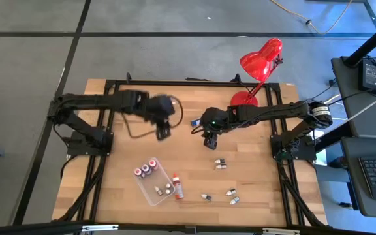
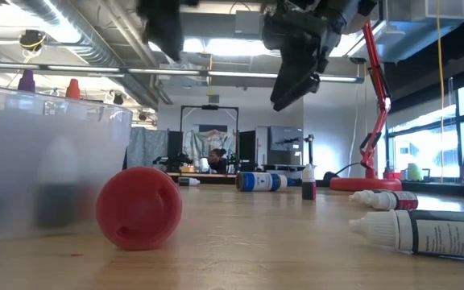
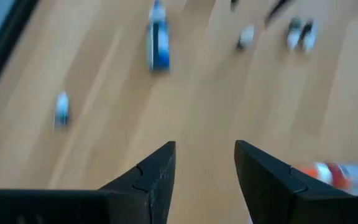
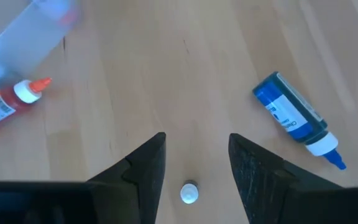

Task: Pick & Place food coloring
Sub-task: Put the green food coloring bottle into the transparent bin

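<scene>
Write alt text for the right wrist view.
The right gripper, open and empty, hovers above a small upright white-capped bottle on the wooden table. A blue bottle lies to one side, a red bottle to the other.

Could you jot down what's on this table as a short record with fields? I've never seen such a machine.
Surface: wooden table
Clear tray: holds several capped bottles, near the front edge
Red bottle: lying beside the tray
Blue bottle: lying on the wood
Loose bottles: scattered front right
Red lamp: back edge
Left end effector: open, empty, above the table
Right end effector: open, empty, over a small white-capped bottle
</scene>
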{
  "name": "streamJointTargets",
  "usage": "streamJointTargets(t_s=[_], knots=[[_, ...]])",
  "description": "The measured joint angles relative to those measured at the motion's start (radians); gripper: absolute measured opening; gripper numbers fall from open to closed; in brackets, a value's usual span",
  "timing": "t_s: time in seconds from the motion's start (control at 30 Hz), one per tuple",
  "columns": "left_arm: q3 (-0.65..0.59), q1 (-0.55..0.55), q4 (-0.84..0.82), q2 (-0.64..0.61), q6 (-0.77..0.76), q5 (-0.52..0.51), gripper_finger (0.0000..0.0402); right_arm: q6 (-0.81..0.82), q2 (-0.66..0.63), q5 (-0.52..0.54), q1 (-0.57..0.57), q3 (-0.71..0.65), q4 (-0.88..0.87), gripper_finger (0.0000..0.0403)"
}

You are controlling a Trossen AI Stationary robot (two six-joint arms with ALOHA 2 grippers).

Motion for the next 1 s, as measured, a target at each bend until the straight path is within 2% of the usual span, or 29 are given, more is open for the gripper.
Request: streamJointTargets(t_s=[0.07, 0.13, 0.27, 0.43, 0.57, 0.73, 1.0], knots=[[-0.075, 0.091, 0.163, -0.007, 0.137, 0.094, 0.0157, 0.018, 0.0, 0.0, 0.0, 0.0, 0.001, 0.0177], [-0.147, 0.166, 0.332, -0.007, 0.238, 0.145, 0.0157, 0.038, 0.0, 0.0, 0.0, 0.0, -0.002, 0.0177], [-0.266, 0.268, 0.59, 0.011, 0.369, 0.146, 0.0162, 0.062, 0.0, 0.0, 0.0, 0.0, -0.004, 0.0177], [-0.335, 0.371, 0.619, 0.043, 0.383, 0.125, 0.0164, 0.066, 0.0, 0.001, 0.0, 0.0, -0.008, 0.0177], [-0.381, 0.434, 0.637, 0.085, 0.381, 0.151, 0.0161, 0.066, 0.0, 0.033, 0.0, 0.0, -0.006, 0.0177], [-0.4, 0.458, 0.726, 0.165, 0.386, 0.162, 0.016, 0.066, 0.0, 0.087, 0.0, 0.0, -0.005, 0.0177], [-0.4, 0.496, 0.776, 0.308, 0.408, 0.153, 0.0163, 0.066, 0.0, 0.088, 0.0, 0.0, -0.005, 0.0177]])
